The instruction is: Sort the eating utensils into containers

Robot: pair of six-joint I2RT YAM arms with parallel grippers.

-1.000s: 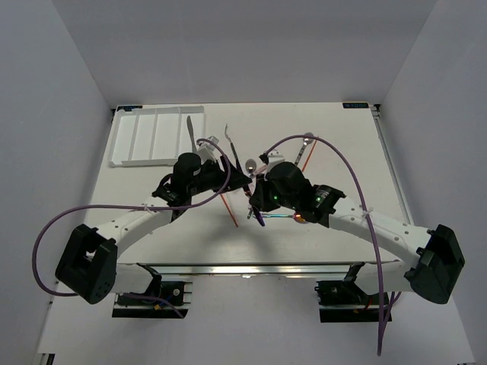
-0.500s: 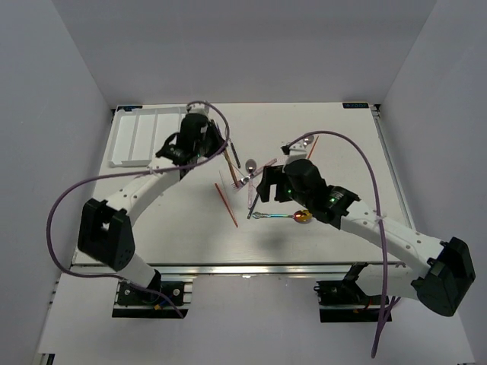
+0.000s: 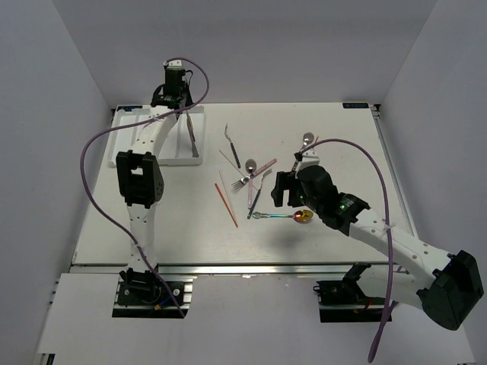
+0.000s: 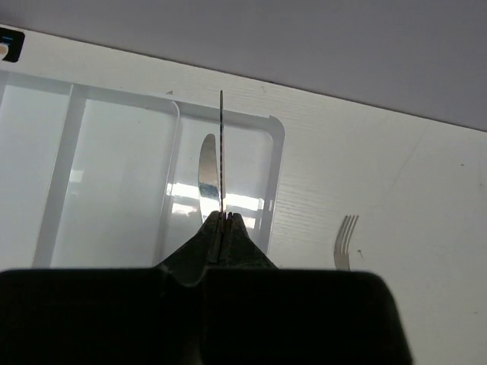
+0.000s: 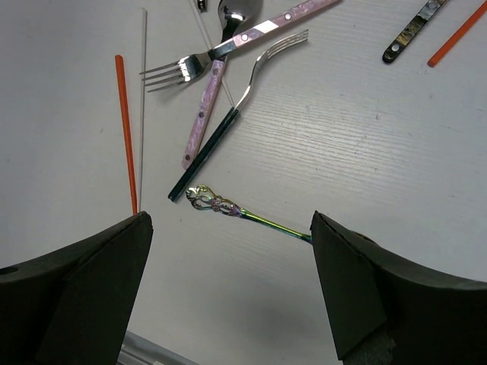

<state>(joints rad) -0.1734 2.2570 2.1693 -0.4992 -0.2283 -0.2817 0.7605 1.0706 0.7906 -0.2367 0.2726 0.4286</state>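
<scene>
The white tray (image 3: 144, 137) with its long containers lies at the back left. My left gripper (image 4: 221, 215) hangs over its right slot (image 4: 255, 163), shut on a thin utensil (image 4: 221, 152) seen edge-on; its kind is unclear. A silver knife (image 4: 207, 175) lies in that slot. My right gripper (image 5: 230, 220) stands open above the iridescent spoon (image 5: 228, 207) (image 3: 274, 216), whose gold bowl (image 3: 303, 218) points right. Loose eating utensils lie mid-table: a pink-handled fork (image 5: 228, 46), a dark-handled fork (image 5: 221, 133), a red chopstick (image 5: 125, 129) and a pale chopstick (image 5: 143, 91).
A dark-handled fork (image 3: 232, 144) (image 4: 346, 239) lies just right of the tray. A spoon (image 3: 306, 141) and an orange chopstick (image 3: 308, 156) lie at the back right. The table's back edge and the grey wall stand close behind the tray.
My left arm has swung from mid-table to the back left over the tray, shut on the thin utensil. My right gripper has opened and shifted right, baring the iridescent spoon.
</scene>
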